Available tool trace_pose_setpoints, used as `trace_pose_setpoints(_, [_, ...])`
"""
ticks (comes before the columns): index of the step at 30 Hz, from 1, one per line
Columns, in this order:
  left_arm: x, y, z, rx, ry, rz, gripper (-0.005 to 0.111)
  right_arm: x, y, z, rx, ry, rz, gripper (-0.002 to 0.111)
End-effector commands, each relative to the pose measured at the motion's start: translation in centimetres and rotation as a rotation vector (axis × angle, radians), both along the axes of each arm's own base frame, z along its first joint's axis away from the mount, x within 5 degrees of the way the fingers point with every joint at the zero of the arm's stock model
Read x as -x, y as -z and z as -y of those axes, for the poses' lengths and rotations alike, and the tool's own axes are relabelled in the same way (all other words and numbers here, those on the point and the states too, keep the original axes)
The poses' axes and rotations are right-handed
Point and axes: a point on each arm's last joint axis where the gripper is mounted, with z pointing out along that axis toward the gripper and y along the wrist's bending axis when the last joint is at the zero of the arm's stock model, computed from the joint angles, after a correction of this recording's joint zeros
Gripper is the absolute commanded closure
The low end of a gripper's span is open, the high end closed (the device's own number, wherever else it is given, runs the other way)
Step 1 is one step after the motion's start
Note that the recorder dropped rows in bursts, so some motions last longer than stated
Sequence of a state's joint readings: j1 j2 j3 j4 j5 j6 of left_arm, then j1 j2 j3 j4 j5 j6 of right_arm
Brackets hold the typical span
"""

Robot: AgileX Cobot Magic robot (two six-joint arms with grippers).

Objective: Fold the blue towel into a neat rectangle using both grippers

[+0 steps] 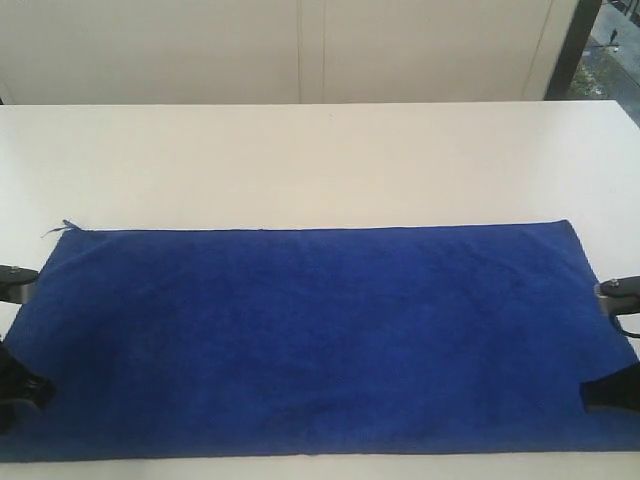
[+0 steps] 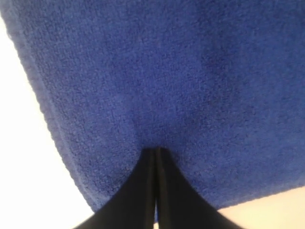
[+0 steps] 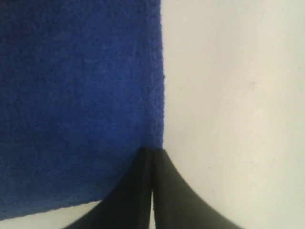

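Blue towel (image 1: 320, 340): deep royal blue terry, looped nap, plain. It lies spread flat on the white bench (image 1: 320, 160), a long rectangle across the near half, its near edge close to the bench's front edge. The hem runs as a thicker ridge along the sides. A loose thread (image 1: 58, 228) sticks out at the far left corner.

Left gripper (image 2: 156, 151): matte black, tapered to a point. Its fingers (image 2: 138, 191) are clenched tip to tip, resting on the cloth just inside the near left corner. Cannot tell whether any pile is pinched between them.

Right gripper (image 3: 151, 151): same shape, fingers pressed together, tips right at the towel's side hem near the near right corner, half over cloth and half over bare bench. Pinch not discernible.

Bench top is smooth and matt. Pale wall panels (image 1: 300, 50) stand behind, with a dark-framed window (image 1: 610, 45) at the far right.
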State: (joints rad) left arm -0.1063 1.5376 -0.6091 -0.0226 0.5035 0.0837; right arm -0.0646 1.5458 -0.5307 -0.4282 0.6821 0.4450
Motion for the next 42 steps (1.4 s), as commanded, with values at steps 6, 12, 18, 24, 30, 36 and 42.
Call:
trace_pose_setpoints(6, [0.1, -0.6, -0.2, -0.026, 0.020, -0.104, 0.107, -0.5, -2.9, 0.7, 0.072, 0.051, 0.113, 0.108])
trace_pose_setpoints(12, [-0.1, -0.8, -0.2, -0.025, 0.021, -0.098, 0.107, -0.4, -4.5, 0.6, 0.068, 0.056, 0.210, 0.108])
trace_pose_setpoints(18, [-0.8, -2.5, 0.0, -0.009, 0.013, -0.024, 0.107, -1.1, -5.2, 0.3, 0.029, 0.032, 0.338, 0.108])
trace_pose_setpoints(24, [-1.1, -4.6, 0.0, 0.003, 0.012, 0.139, 0.107, -2.1, -5.6, -0.2, -0.018, 0.008, 0.461, 0.108])
trace_pose_setpoints(30, [-1.9, -5.3, 0.3, 0.048, -0.029, 0.260, 0.107, -3.6, -6.5, -0.4, -0.055, 0.003, 0.558, 0.108])
trace_pose_setpoints(36, [-3.7, -5.3, 0.4, 0.049, -0.035, 0.328, 0.107, -6.0, -6.8, -0.3, -0.063, 0.000, 0.581, 0.108])
trace_pose_setpoints(42, [-7.0, -5.0, 0.7, 0.049, -0.034, 0.403, 0.107, -9.0, -6.2, -0.3, -0.075, -0.021, 0.600, 0.108])
